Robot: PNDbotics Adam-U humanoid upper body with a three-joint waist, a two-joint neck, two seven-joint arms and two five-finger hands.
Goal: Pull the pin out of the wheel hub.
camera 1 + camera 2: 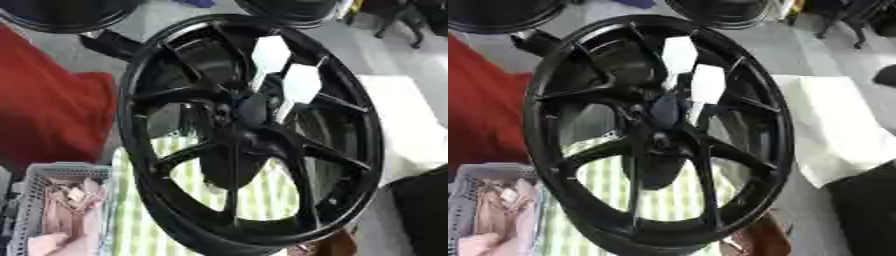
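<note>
- Hands: no hand can be picked out against the black metal, so I cannot tell open, clenched or grasping.
- A dark mass point(229, 167) shows through the spokes just below the hub. I cannot tell what it is.
- The black alloy wheel point(131, 125) lies on its side, face up to the camera, tilted, and fills most of both views.
- The hub point(238, 114) sits slightly above the wheel's middle, with dark spokes fanning out to the rim.
- Two white tabs stick out at the hub's upper right: the upper tab point(269, 54) and the lower tab point(300, 84). They are flat and roughly hexagonal, and each narrows toward the hub. They sit just beside each other.
- I can't confirm the pin beyond those tabs; where they meet the hub is too dark to read.
- Under the wheel is a green-and-white striped cloth point(140, 227), also visible through the lower spoke gaps.
- Lower left of the wheel is a grey slotted basket point(31, 200) with pinkish pieces inside.
- Left of the wheel is a red fabric point(52, 115).
- Right of the wheel is a white sheet point(842, 135) on grey floor, with a dark block point(424, 215) below it.
- Above the wheel are parts of two more black wheels point(61, 15).
- At the wheel's bottom right edge is a brown object point(756, 241), not identifiable.
</note>
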